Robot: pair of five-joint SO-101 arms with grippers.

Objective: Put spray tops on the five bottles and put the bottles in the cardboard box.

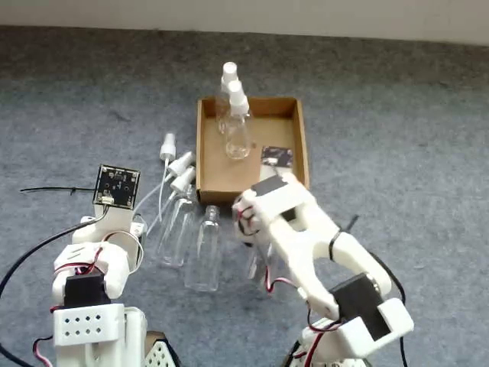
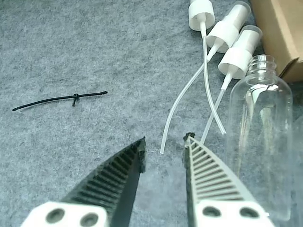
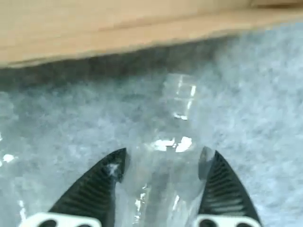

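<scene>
Clear bottles (image 1: 205,248) (uncapped) beside cardboard box (image 1: 200,145)

The high camera looks down on the whole tabletop (image 1: 397,115) from above. The wrist cameras peek out past the left pincer (image 2: 165,138) and right pincer (image 3: 164,152) (very low, very close). All three see the cardboard box (image 1: 200,153).

Two bottles (image 1: 237,131) in box (image 1: 200,150); spray tops (image 1: 182,163) beside it.
</scene>
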